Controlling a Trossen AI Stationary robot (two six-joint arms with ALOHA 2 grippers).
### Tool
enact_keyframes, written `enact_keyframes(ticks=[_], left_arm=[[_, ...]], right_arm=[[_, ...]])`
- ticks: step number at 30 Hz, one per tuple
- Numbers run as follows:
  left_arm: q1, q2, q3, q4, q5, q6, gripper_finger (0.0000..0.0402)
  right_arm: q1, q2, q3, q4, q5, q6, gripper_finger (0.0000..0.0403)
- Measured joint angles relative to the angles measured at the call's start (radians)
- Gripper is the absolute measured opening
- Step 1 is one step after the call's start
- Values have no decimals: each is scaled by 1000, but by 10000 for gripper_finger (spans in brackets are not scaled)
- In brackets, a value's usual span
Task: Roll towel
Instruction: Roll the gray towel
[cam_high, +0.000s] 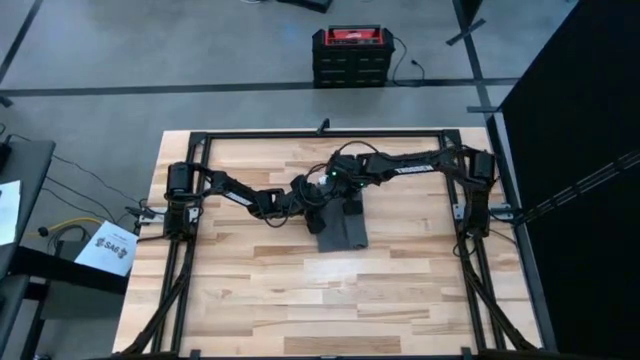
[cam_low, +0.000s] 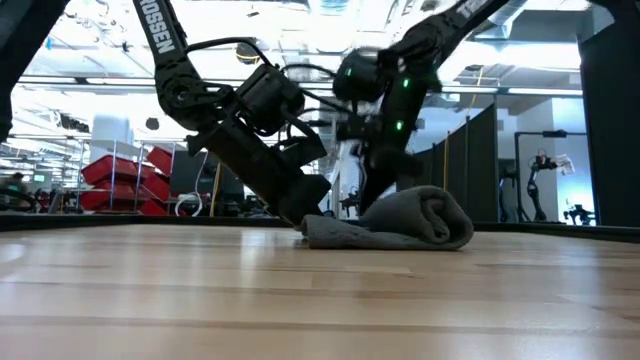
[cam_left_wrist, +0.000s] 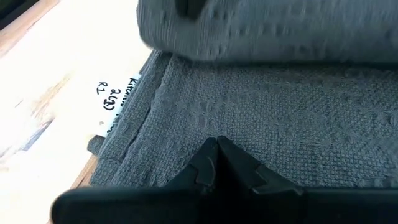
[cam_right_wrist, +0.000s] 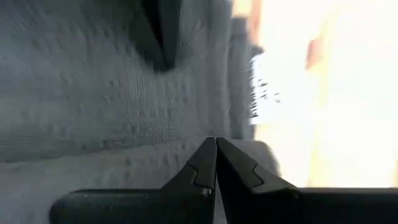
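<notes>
Low view shows the towel (cam_low: 395, 222) half rolled on the table (cam_low: 200, 290), its roll just beyond the left gripper's pressed-together fingertips, left gripper (cam_left_wrist: 217, 144) on the flat part, right gripper (cam_right_wrist: 216, 144) on the roll; next, I judge, push the roll over the remaining flat cloth.

The dark grey soft cloth towel (cam_left_wrist: 273, 118) looks matt and bumpy, with a woven weave. Its small white tag (cam_left_wrist: 118, 102) looks smooth. The pale wooden plank counter (cam_high: 250, 290) is smooth with a soft shine.
</notes>
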Motion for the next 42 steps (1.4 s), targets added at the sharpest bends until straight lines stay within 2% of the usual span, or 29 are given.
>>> enact_keyframes(ticks=[5, 8, 13, 17, 19, 25, 34, 42], left_arm=[[-8, -3, 1, -1, -1, 19, 0], [-8, -3, 1, -1, 0, 19, 0], [-8, -3, 1, 0, 0, 17, 0], [-8, -3, 1, 5, 0, 14, 0], [-8, -3, 1, 7, 0, 20, 0], [-8, -3, 1, 8, 1, 26, 0], [-8, -3, 1, 10, 1, 51, 0], [-7, -3, 1, 10, 2, 52, 0]], right_arm=[[73, -55, -40, 4, -91, 24, 0], [115, -91, -148, 112, -116, 39, 0], [113, -171, -292, 338, -142, 109, 0], [130, -160, -302, 292, -196, 132, 0], [147, -142, -302, 325, -220, 132, 0], [148, -91, -373, 428, -220, 157, 0], [139, -92, -461, 576, -216, 197, 0], [186, -247, -498, 550, -215, 230, 0]])
